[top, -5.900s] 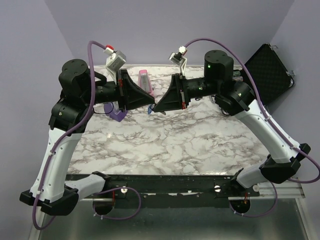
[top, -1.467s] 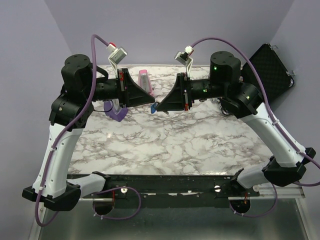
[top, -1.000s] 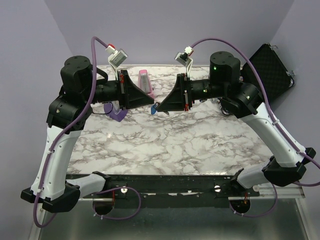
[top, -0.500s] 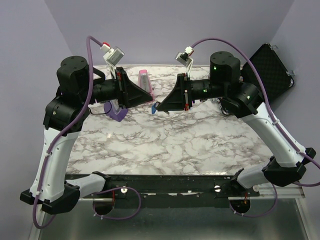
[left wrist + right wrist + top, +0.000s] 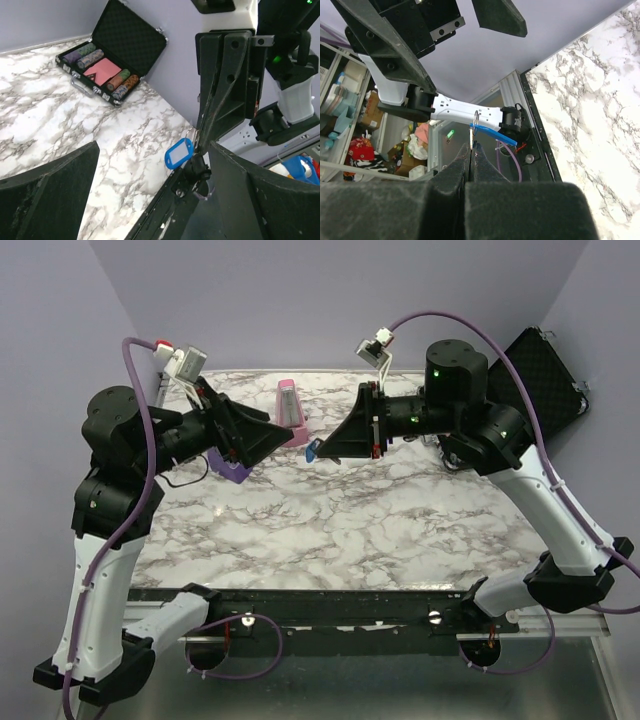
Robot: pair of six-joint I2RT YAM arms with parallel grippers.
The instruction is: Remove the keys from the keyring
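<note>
Bright-blue oblong key bundle (image 5: 179, 152) hangs above the white marble table (image 5: 400, 530), pinched only by the right jaws; left jaws stand open, so slippage could drop it.

At left a white-shelled, black-jointed arm (image 5: 98, 585) is seen, at right a matching arm (image 5: 548, 502); purple cables (image 5: 436, 313) are looped along both, and green lights (image 5: 434, 369) are shown at upper right.

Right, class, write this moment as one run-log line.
left gripper: open, empty | right gripper: shut on small bright-blue oblong key bundle, at a key | bundle: held above marble-pattern tabletop
</note>
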